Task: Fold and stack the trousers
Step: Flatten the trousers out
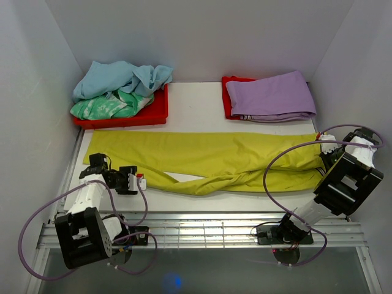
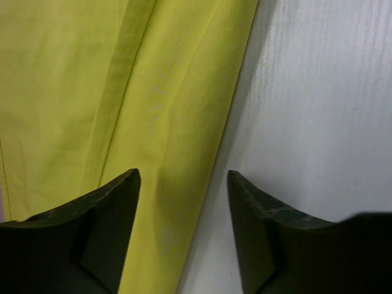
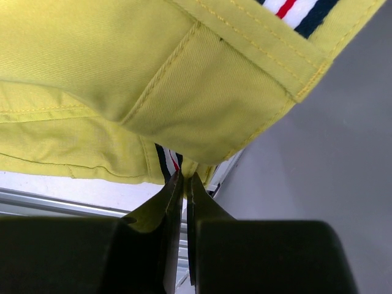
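Note:
The chartreuse-yellow trousers (image 1: 208, 156) lie stretched across the table, legs to the left and waist to the right. My left gripper (image 1: 141, 181) sits low at the near edge of a leg. In the left wrist view it (image 2: 184, 177) is open, its two dark fingers straddling the cloth's edge (image 2: 184, 122), with yellow fabric and bare table between them. My right gripper (image 1: 323, 146) is at the waist end near the right wall. The right wrist view shows it (image 3: 184, 176) shut on the trousers' waistband (image 3: 202, 104), whose striped inner lining shows; the cloth hangs lifted from the jaws.
A red tray (image 1: 156, 113) at the back left holds a light blue garment (image 1: 119, 76) and a green-patterned one (image 1: 104, 107). A folded lilac garment (image 1: 272, 95) lies on a second red tray (image 1: 226, 82) at the back right. White walls close three sides. A metal rail (image 1: 208, 229) runs along the near edge.

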